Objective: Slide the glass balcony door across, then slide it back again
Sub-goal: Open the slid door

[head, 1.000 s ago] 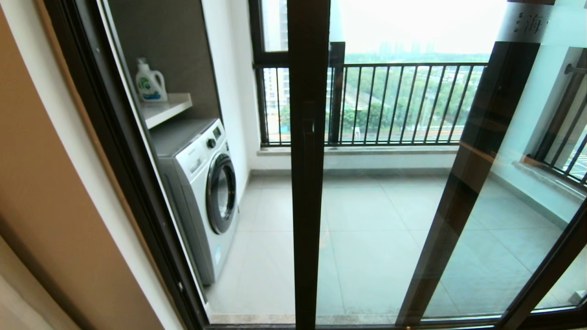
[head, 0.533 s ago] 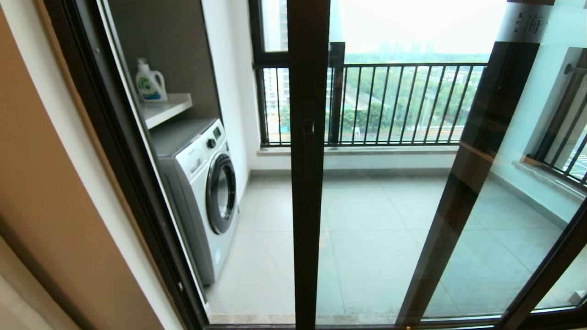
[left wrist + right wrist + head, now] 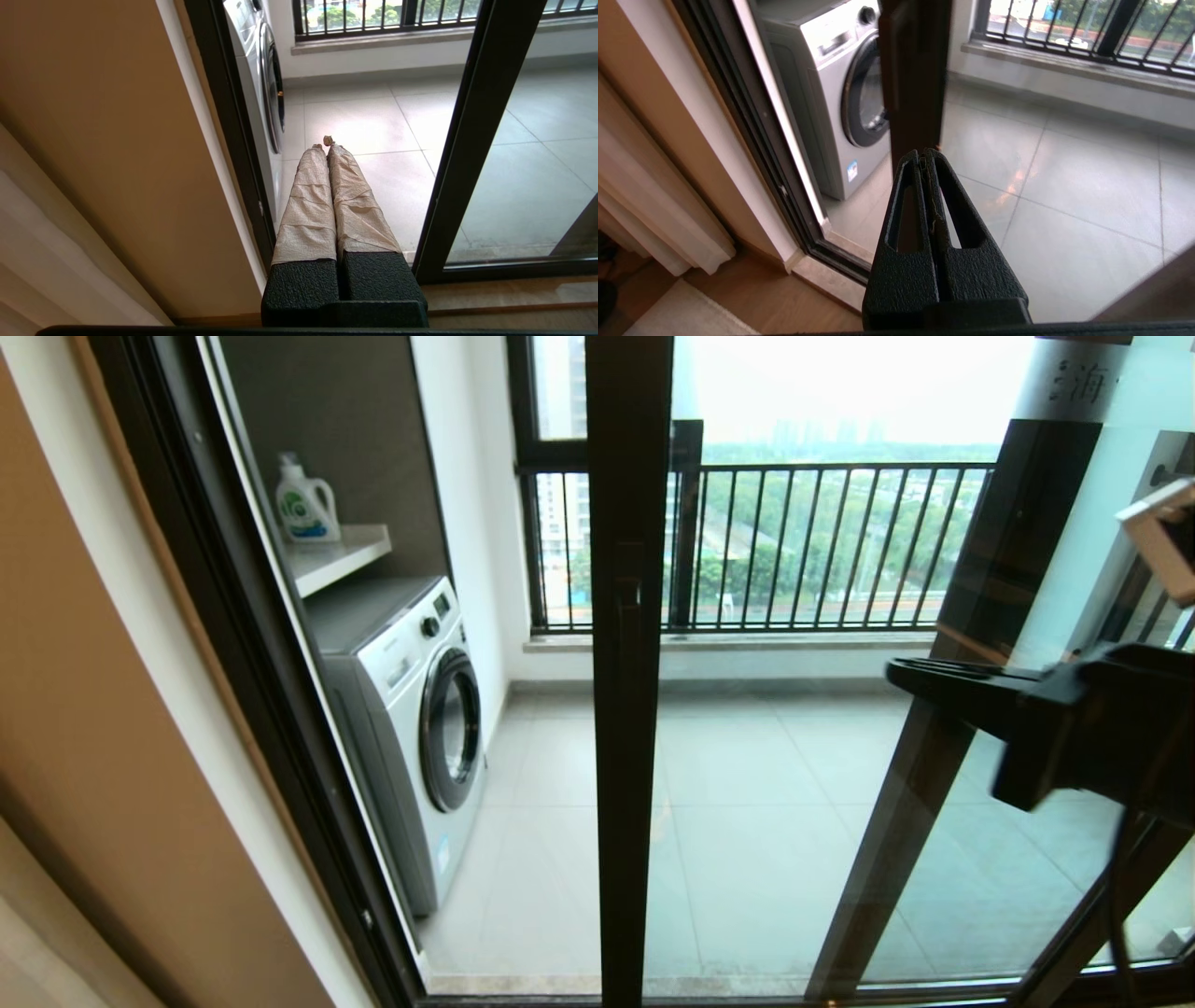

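The glass balcony door's dark upright frame (image 3: 627, 784) stands mid-view, with its short black bar handle (image 3: 627, 616) on it. The gap between this frame and the left jamb (image 3: 252, 644) looks open; glass fills the side to its right. My right gripper (image 3: 894, 672) is shut and empty, raised at the right, level with the handle but well to its right and apart from it. In the right wrist view this gripper (image 3: 923, 156) points at the door frame (image 3: 915, 74). My left gripper (image 3: 325, 145), with tape-wrapped fingers (image 3: 308, 200), is shut and held low near the door frame (image 3: 472, 140).
A white washing machine (image 3: 411, 709) stands on the balcony at the left, under a shelf with a detergent bottle (image 3: 303, 504). A black barred railing (image 3: 822, 541) runs along the back. Another dark-framed glass panel (image 3: 971, 644) leans through the right. A curtain (image 3: 654, 205) hangs left of the jamb.
My right gripper has come into the head view from the right, rising to handle height. The door has not moved.
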Available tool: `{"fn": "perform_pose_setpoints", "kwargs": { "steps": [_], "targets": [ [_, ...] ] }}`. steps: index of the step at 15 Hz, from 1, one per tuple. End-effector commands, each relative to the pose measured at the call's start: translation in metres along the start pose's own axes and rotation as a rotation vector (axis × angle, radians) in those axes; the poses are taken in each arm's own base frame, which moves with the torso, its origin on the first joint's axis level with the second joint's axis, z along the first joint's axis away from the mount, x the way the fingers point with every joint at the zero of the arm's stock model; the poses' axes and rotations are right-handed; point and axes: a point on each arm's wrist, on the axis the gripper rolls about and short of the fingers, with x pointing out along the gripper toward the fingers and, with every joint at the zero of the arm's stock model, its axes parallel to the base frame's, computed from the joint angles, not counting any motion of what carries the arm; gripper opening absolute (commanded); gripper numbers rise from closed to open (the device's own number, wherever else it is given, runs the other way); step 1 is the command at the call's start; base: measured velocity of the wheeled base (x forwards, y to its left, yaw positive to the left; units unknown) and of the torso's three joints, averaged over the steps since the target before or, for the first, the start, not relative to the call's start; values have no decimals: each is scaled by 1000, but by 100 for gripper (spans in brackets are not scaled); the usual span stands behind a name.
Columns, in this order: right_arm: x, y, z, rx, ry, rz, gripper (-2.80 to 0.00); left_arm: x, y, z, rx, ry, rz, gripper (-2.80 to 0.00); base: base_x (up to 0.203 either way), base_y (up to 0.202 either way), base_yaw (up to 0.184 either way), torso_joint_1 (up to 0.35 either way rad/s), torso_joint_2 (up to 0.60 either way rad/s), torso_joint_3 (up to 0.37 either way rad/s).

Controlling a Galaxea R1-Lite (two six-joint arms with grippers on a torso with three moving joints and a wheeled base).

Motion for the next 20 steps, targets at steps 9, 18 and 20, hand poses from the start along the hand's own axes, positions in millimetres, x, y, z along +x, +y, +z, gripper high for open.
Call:
{"fn": "perform_pose_setpoints", "kwargs": {
  "steps": [9,18,20],
  "targets": [
    [182,89,-15,-22,67,-30,-280,0,0,0,1,4,0,-280,0,0,0,0,0,0],
    [265,52,-25,77,0,-190,-280,0,0,0,1,2,0,-280,0,0,0,0,0,0],
    [269,51,-19,82,-27,-195,-280,0,0,0,1,3,0,-280,0,0,0,0,0,0]
  ]
}}
